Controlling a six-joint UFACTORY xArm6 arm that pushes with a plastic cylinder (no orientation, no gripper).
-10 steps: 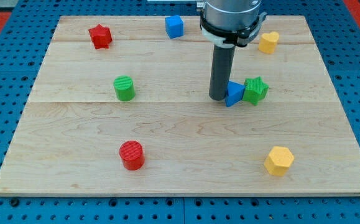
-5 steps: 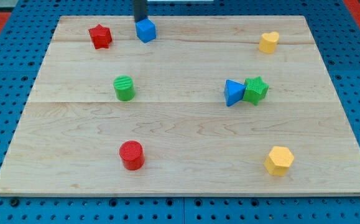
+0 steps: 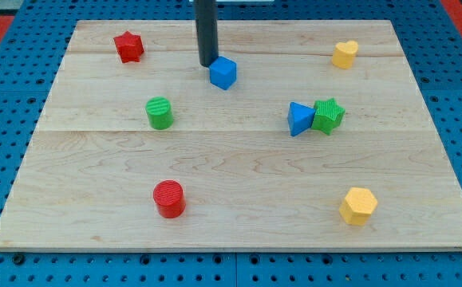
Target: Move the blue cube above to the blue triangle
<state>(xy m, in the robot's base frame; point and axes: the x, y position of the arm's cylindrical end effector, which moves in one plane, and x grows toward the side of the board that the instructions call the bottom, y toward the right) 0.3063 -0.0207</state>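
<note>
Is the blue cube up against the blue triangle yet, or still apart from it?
Apart. The blue cube sits up-left of the blue triangle with bare board between; my tip is at the cube's upper-left edge.

My tip (image 3: 208, 64) seemingly touching blue cube (image 3: 223, 72), blue triangle (image 3: 298, 119) well apart

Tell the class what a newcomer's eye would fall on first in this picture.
The dark rod, coming down from the view's top, with my tip just up-left of the blue cube. Next, the blue triangle touching the green star at the view's right of centre.
</note>
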